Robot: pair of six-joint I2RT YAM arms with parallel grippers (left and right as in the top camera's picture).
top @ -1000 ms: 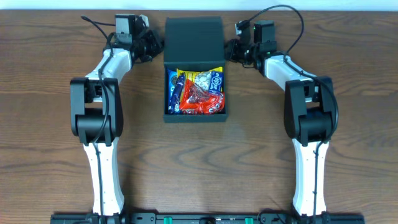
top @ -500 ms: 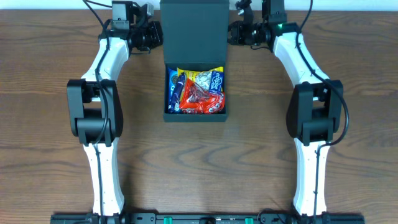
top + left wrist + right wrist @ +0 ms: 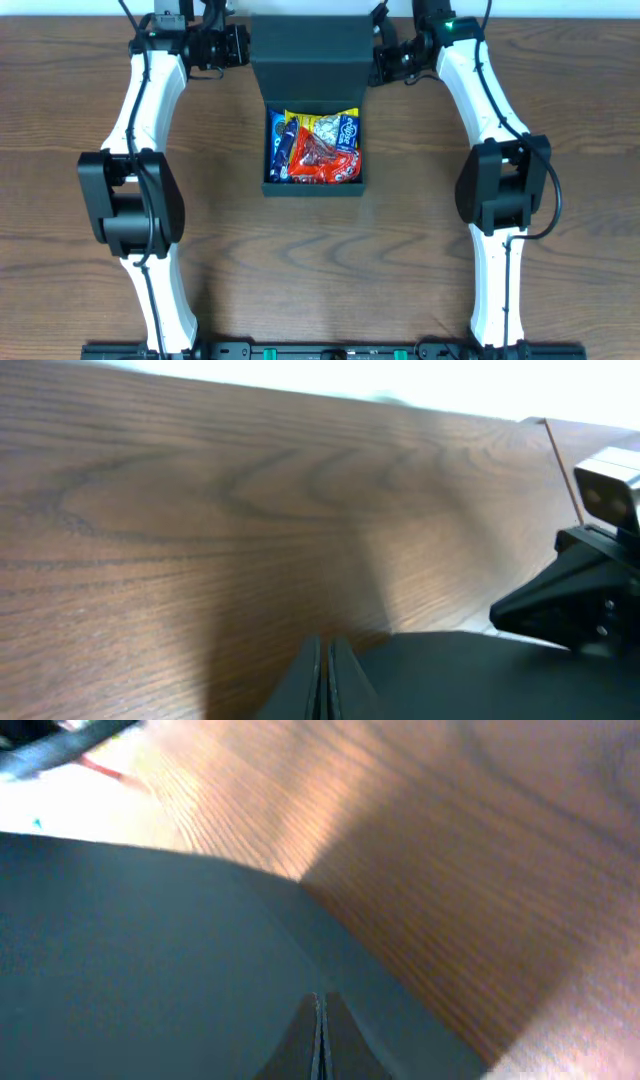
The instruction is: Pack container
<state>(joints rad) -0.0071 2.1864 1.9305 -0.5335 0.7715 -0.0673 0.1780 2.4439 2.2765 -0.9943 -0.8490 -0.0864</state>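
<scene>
The container (image 3: 313, 188), a dark square box, sits mid-table with its hinged lid (image 3: 310, 55) lifted at the far side. Inside lie snack packets, a red one (image 3: 325, 160) on top and blue and yellow ones around it. My left gripper (image 3: 243, 47) is shut, right at the lid's left edge. My right gripper (image 3: 380, 62) is shut at the lid's right edge. In the left wrist view the closed left gripper (image 3: 325, 647) points along the table with the lid (image 3: 450, 680) just to its right. The right gripper (image 3: 318, 1002) rests shut over the lid's surface (image 3: 150, 950).
The brown wooden table (image 3: 560, 200) spreads out on all sides of the box. Both arms reach up the table's sides, the left arm (image 3: 130, 190) and the right arm (image 3: 497, 190). The table's far edge (image 3: 80, 14) lies just behind the lid.
Both grippers have moved toward the table's far edge, staying at the lid's sides. The lid has risen and looks larger from overhead. The packets have not moved.
</scene>
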